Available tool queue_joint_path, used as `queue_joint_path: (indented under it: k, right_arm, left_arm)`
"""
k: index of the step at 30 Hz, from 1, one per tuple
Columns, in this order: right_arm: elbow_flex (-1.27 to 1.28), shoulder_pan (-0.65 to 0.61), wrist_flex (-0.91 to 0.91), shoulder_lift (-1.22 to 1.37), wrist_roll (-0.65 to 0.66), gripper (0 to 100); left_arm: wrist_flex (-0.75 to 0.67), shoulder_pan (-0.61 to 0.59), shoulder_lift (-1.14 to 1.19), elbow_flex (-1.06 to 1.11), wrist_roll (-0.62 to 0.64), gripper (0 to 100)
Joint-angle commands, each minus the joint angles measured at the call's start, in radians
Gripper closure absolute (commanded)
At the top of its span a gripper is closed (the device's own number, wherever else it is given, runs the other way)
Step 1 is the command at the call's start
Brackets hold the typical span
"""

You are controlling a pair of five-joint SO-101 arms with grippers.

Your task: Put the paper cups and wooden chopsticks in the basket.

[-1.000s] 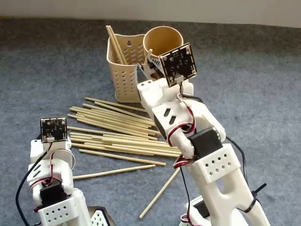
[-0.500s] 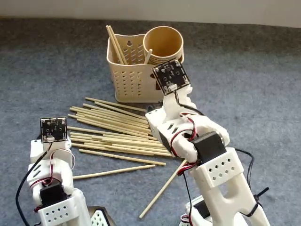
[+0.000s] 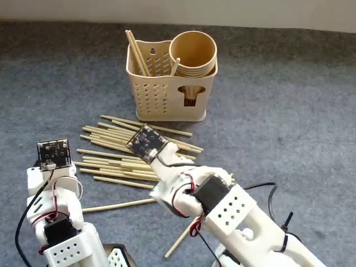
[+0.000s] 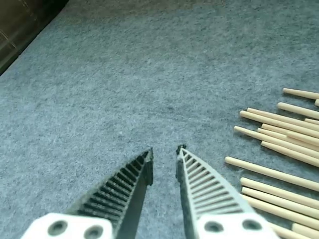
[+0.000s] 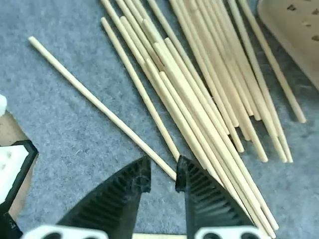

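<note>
The cream basket (image 3: 161, 92) stands at the back with stacked paper cups (image 3: 193, 52) and a few chopsticks (image 3: 137, 53) in it. Many wooden chopsticks (image 3: 130, 156) lie in a loose pile on the grey carpet in front of it. The right arm (image 3: 183, 189) hangs low over the near side of that pile. My right gripper (image 5: 162, 164) is slightly open, its tips at the end of one stray chopstick (image 5: 94, 102), beside the pile (image 5: 199, 99). My left gripper (image 4: 165, 151) is slightly open over bare carpet, holding nothing, with chopstick ends (image 4: 279, 144) off to its side.
Two stray chopsticks (image 3: 119, 204) lie nearer the front edge by the arm bases. The left arm (image 3: 53, 183) stands at the front left. A basket corner (image 5: 299, 30) shows beyond the pile. Open carpet lies left and right of the pile.
The right arm has drawn back from the basket and swung down and left over the chopstick pile. The cups stay in the basket. The left arm shifted slightly left.
</note>
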Motion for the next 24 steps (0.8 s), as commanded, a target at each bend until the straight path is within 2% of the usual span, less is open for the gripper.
queue_joint_path:
  k: [1,11,20,24]
  right_arm:
    - [0.062,-0.058,-0.127,-0.018,0.018,90.0]
    - [0.177,-0.153,-0.272,-0.016,0.018,89.9]
    - [0.186,-0.154,-0.306,-0.012,0.052,89.7]
    - [0.211,-0.154,-0.351,0.09,0.052,89.7]
  left_arm:
    - [-0.026,-0.01,-0.002,0.018,0.009,90]
    - [-0.026,0.024,-0.002,0.018,0.009,90]
    - [-0.026,0.028,-0.002,0.018,0.009,90]
    - [-0.026,0.028,-0.002,0.018,0.009,90]
